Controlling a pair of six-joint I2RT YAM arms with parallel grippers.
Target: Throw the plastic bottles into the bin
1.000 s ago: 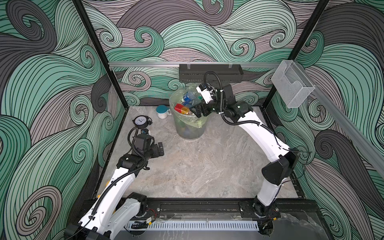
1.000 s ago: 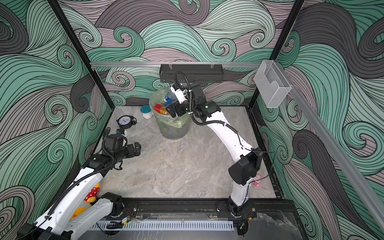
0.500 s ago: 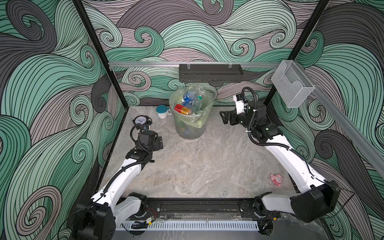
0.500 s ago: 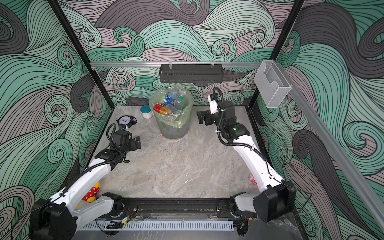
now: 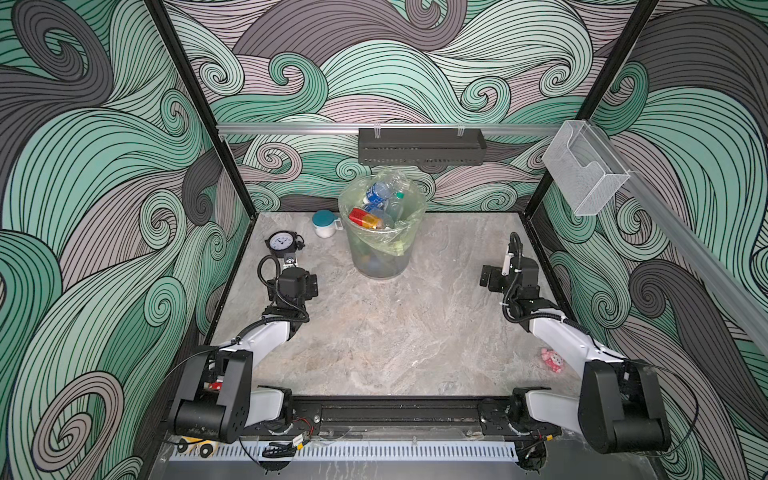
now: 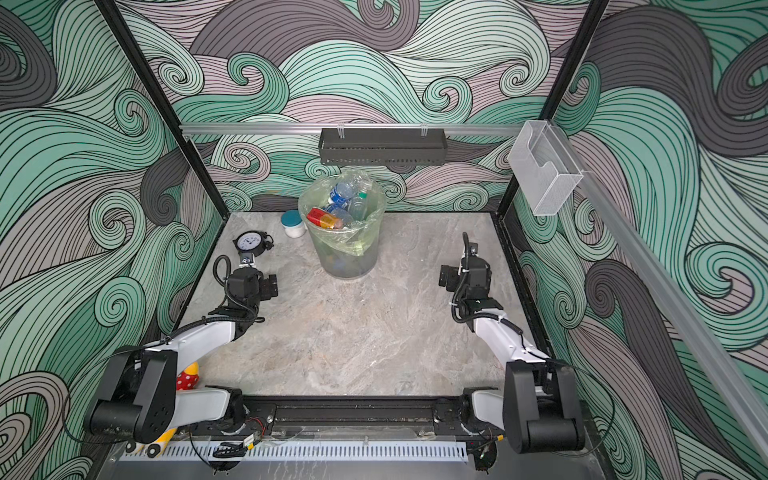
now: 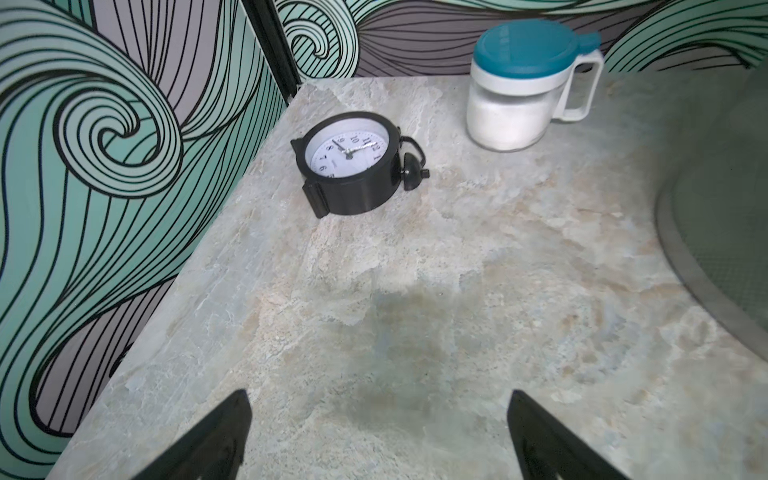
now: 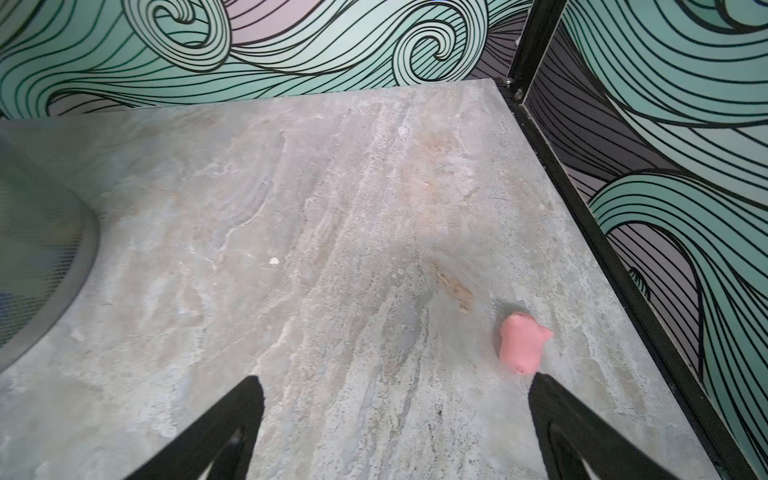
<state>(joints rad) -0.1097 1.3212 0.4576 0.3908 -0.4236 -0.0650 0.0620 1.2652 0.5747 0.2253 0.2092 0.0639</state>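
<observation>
The bin (image 5: 380,253) stands upright at the rear centre of the table (image 5: 395,332), close to the back wall, with its yellow-green bag folded over the rim. The bottles (image 5: 378,203) lie heaped inside it, up to rim level in both top views: clear ones with blue labels towards the back, one with a green cap, and a red-and-yellow bottle (image 5: 361,217) lying across the front-left of the heap. More green and blue shapes show dimly through the bin wall lower down; count not readable. The left gripper (image 7: 378,399) is released, fingers spread wide, bare table between them, grasping nothing. It hangs over the left side of the table, just in front of a black clock (image 7: 349,162) lying face up, and apart from it. A white jar (image 7: 519,91) with a teal lid stands behind the clock, just beside the bin on its left. The right gripper (image 8: 397,378) is also released, fingers wide apart, nothing held. It hangs over the right side of the table, well apart from the bin, whose wall shows blurred at the edge of the right wrist view. A small pink toy (image 8: 521,345) lies on the table close to one fingertip in that view; contact cannot be told.
</observation>
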